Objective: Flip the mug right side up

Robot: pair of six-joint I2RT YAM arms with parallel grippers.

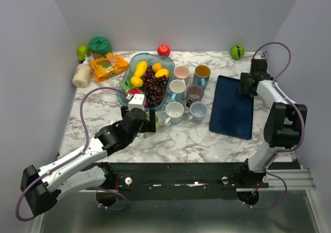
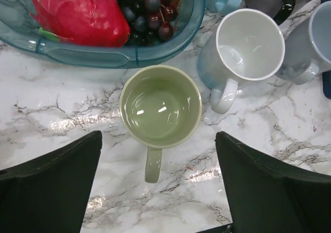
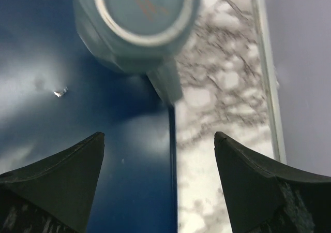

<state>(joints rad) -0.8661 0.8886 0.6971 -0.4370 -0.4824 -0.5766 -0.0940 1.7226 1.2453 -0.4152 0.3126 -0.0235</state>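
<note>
Your right gripper: spread, empty, near upside-down blue mug at navy mat edge. Your left gripper: spread, empty, over upright green mug.

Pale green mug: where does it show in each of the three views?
Top external: pale green mug at the teal fruit bowl's near end, left of the white mug.
Left wrist: centre of frame, upright.
Right wrist: not in it.
Shared landmark: the bowl, just beyond the mug in those two views.
</note>
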